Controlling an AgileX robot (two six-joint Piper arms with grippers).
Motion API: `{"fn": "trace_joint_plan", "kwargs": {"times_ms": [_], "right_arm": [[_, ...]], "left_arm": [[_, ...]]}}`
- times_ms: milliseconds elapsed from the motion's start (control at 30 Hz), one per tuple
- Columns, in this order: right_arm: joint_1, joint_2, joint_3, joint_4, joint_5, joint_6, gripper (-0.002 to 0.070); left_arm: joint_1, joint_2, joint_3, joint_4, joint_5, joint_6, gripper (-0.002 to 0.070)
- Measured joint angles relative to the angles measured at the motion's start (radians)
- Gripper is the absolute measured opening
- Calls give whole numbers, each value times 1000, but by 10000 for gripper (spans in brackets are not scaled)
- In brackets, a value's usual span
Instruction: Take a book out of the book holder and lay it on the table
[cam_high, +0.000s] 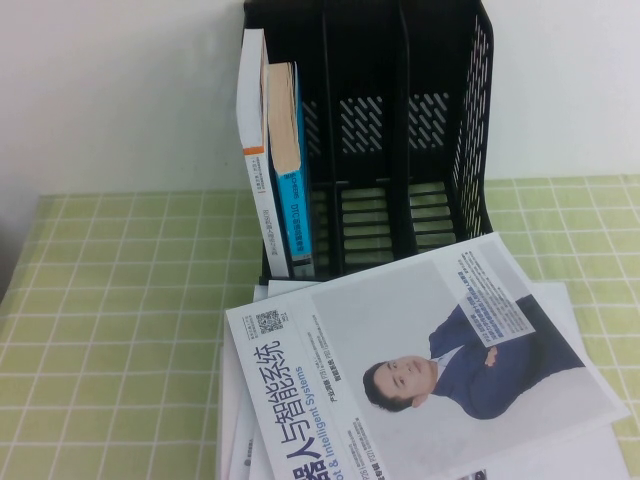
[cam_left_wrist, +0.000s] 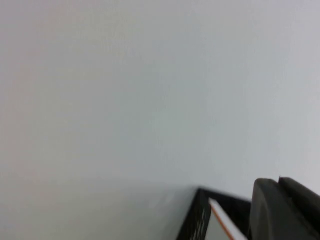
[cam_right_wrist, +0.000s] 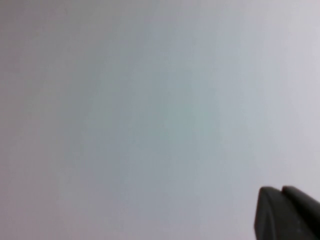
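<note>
Checked table (cam_high: 120, 300): magazine (cam_high: 420, 370) "Intelligent Systems".

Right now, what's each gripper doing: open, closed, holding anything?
Left gripper: raised facing the wall above the holder; closed, holding nothing.
Right gripper: facing the bare wall; closed, holding nothing.

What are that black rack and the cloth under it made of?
The book holder looks like matte moulded plastic, given its thin slotted walls. The table cover seems a soft checked cloth or vinyl; I cannot tell which. Only a dark tip of the left pincer and the right pincer shows.
</note>
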Motion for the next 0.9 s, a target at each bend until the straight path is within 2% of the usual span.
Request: {"fn": "trace_joint_plan", "kwargs": {"times_ms": [133,267,400,533,600,700,800,900], "right_arm": [[0,128,-60,-13,189,0,-2],[0,190,-60,-25,252,-36,-2],[0,197,-35,99,302,-13,-2],[0,201,18,251,434,-51,-2],[0,224,39,334,520,-186,-2],[0,293,60,536,632,-510,-2],[0,383,64,774,701,-813,-2],[0,485,65,1017,714,-1075,-2]], "left_arm": [[-4,147,-39,-7,125,2,-3],[-17,232,-39,-53,166,2,-3],[-22,280,-39,-115,224,20,-3],[-81,348,-39,-182,260,205,-3],[-125,390,-42,-232,268,319,-3],[-197,472,-69,-276,271,458,-3],[-257,578,-123,-290,269,526,-3],[-277,683,-211,-294,267,551,-3]]}}
